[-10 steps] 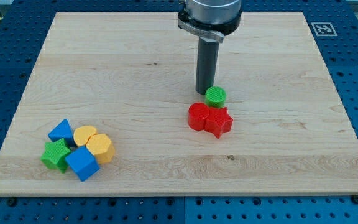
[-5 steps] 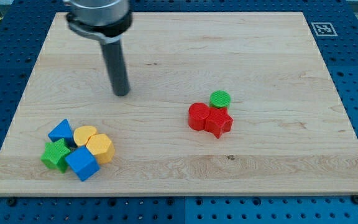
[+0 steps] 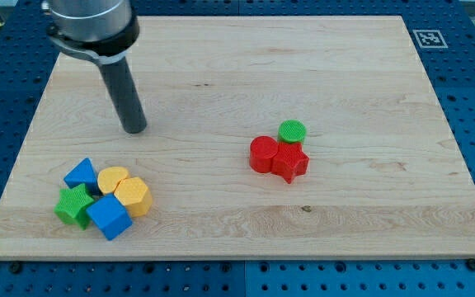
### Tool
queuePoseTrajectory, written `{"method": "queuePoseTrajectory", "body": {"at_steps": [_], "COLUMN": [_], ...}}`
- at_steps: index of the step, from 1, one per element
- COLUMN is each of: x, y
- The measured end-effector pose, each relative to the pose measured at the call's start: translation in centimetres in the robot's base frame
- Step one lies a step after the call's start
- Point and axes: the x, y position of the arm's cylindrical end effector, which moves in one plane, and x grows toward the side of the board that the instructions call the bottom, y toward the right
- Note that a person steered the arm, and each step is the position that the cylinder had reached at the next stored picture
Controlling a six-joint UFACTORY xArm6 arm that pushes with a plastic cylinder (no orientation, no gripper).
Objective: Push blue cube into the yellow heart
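The arm carries no gripper or fingers, so there is nothing to open, close or grasp; it ends in a dark rod, and the rod's tip (image 3: 134, 129) rests on the wooden board (image 3: 237, 49) in the view's upper left, touching no block.

The task's blocks lie in a tight cluster near the view's bottom left corner, below the tip and well apart from it. The blue cube (image 3: 108, 216) sits at the bottom of that cluster. The yellow heart (image 3: 111, 177) lies just above it, toward the view's top, and appears to touch it or nearly so; the exact contact cannot be confirmed. A yellow hexagonal block (image 3: 134, 196) sits at the cube's right, a green star-shaped block (image 3: 74, 204) at its left, and a blue triangular block (image 3: 80, 172) above the green one, beside the heart.

A separate group lies right of centre: a red cylinder (image 3: 263, 153), a red star-shaped block (image 3: 290, 161) and a green cylinder (image 3: 291, 130), all close together and clear of the work.

Judgement: the tip stands on the heart's side of the cluster. To drive the cube into the heart it would need to come round below the cube, without disturbing the neighbours.
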Motion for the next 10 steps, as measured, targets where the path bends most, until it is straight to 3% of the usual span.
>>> {"method": "queuePoseTrajectory", "body": {"at_steps": [5,10], "x": [6.0,16.8], "y": [7.0,10.4]}}
